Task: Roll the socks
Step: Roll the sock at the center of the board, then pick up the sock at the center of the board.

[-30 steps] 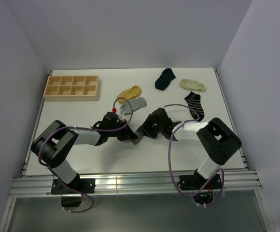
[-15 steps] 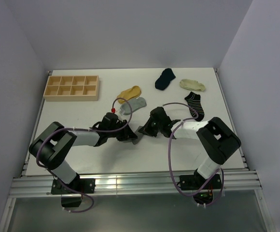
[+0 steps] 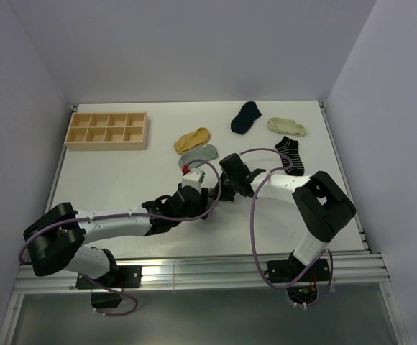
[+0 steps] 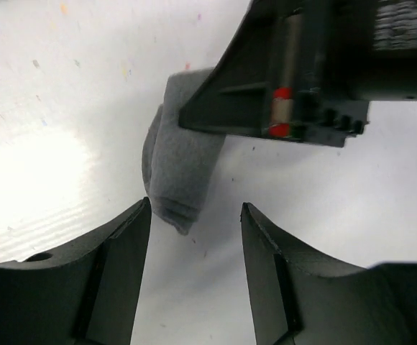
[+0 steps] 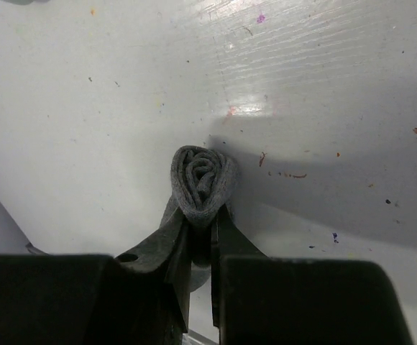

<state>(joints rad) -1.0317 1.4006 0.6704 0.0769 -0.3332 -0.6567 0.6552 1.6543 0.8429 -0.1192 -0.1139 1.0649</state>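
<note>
The white counter carries a wooden compartment tray at its far left corner. Five loose socks lie flat toward the far edge: a mustard sock and a light grey sock side by side near the middle, and a navy sock, a cream sock and a striped sock toward the far right corner. The rolled dark grey sock sits near the counter's middle, clamped low between the right fingers with its spiral end showing, while the left fingers stand apart and empty, the roll's end just ahead of their gap.
</note>
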